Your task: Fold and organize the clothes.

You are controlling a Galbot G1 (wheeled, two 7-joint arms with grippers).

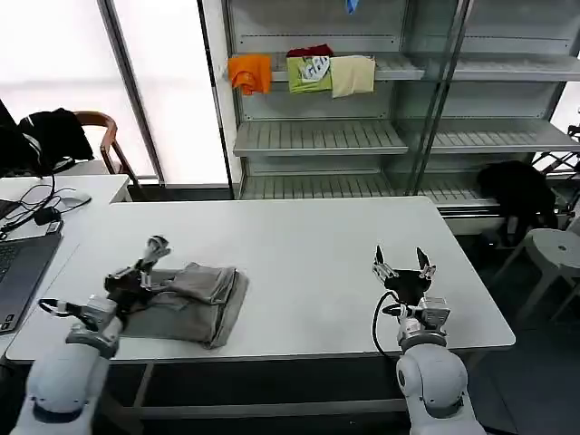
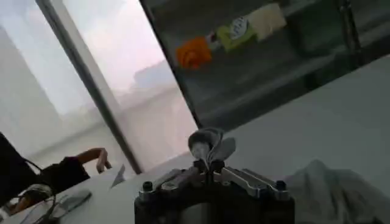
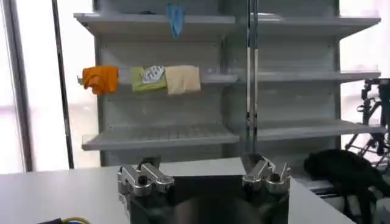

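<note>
Softly rumpled grey cotton T-shirt (image 1: 195, 299), folded rectangle, smooth white table (image 1: 308, 263)

Left end effector (image 1: 156, 246) beside folded T-shirt (image 1: 195, 299)

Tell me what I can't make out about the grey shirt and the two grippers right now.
- Folded light grey cotton T-shirt: chest print and any trim are folded away, head view.
- Shirt's near-left part: covered by the left gripper and arm, head view; cut off by the edge, left wrist view.
- Right gripper: fingertips cut off by its body, right wrist view; head view shows them apart.
</note>
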